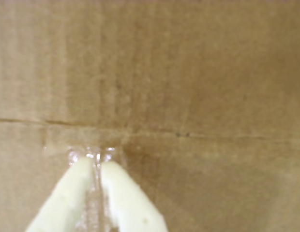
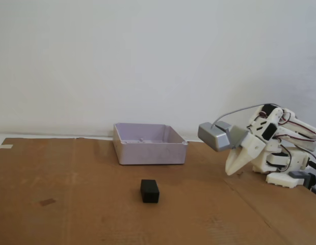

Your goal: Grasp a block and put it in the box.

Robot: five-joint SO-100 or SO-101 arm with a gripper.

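In the fixed view a small black block (image 2: pixel 149 190) rests on the brown cardboard, in front of the pale lilac box (image 2: pixel 149 144). My white gripper (image 2: pixel 230 172) hangs at the right, tips down just above the cardboard, well to the right of both block and box. Seen from the wrist, the gripper (image 1: pixel 96 163) is shut, its two pale fingers touching at the tips with nothing between them. Only bare cardboard lies under them; neither block nor box shows in the wrist view.
The arm's white base (image 2: pixel 285 163) sits at the right edge of the cardboard sheet (image 2: pixel 71 204). A grey camera module (image 2: pixel 215 136) juts from the wrist. A white wall stands behind. A crease (image 1: pixel 188 135) crosses the cardboard.
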